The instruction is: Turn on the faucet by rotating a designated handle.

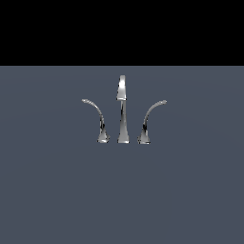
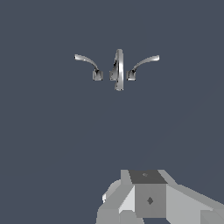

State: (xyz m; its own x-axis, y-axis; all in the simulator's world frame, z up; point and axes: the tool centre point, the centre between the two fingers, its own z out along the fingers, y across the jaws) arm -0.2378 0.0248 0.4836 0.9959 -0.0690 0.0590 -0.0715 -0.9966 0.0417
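Observation:
The faucet is a small chrome set standing on a flat grey-blue surface, with a tall forward-arching spout in the middle. The handle is the thin curved lever on the exterior view's left, and its tip arcs out leftward. A mirror-image lever stands on the exterior view's right. No gripper appears in the exterior view. In the wrist view the faucet lies well away from the camera, both levers spreading out from the spout. Only the grey body of my gripper shows there, far from the faucet; its fingers are not visible.
The grey-blue surface stretches all around the faucet. A black band fills the top of the exterior view. No other objects are in sight.

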